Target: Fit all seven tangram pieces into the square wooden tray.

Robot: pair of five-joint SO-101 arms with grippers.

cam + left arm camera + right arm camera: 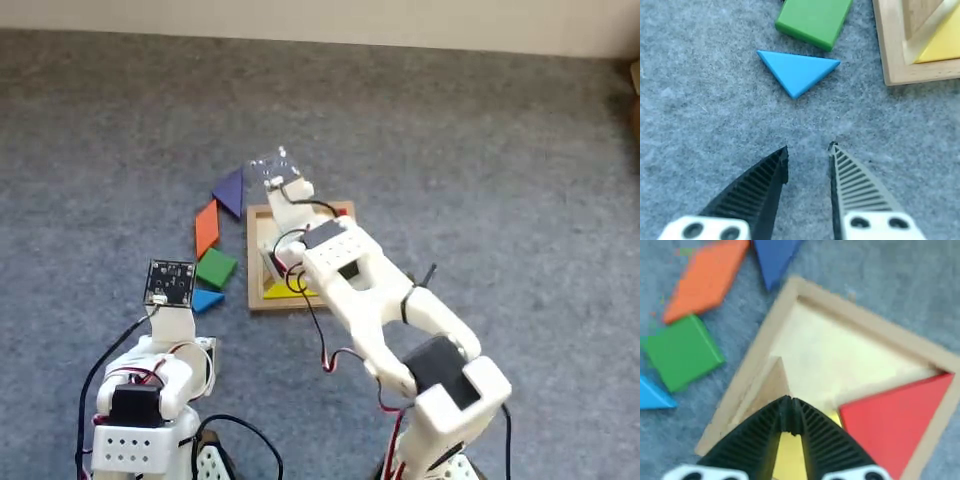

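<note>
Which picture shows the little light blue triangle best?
The left wrist view: the blue triangle lies whole and close, beside the green square. The high view shows it small; the right wrist view catches just one corner.

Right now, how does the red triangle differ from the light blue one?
The red triangle lies inside the tray, tucked into a corner; the light blue triangle lies outside on the carpet. The shut right end effector hangs near the red triangle; the open left end effector points at the light blue triangle. Both are flat triangles.
</note>
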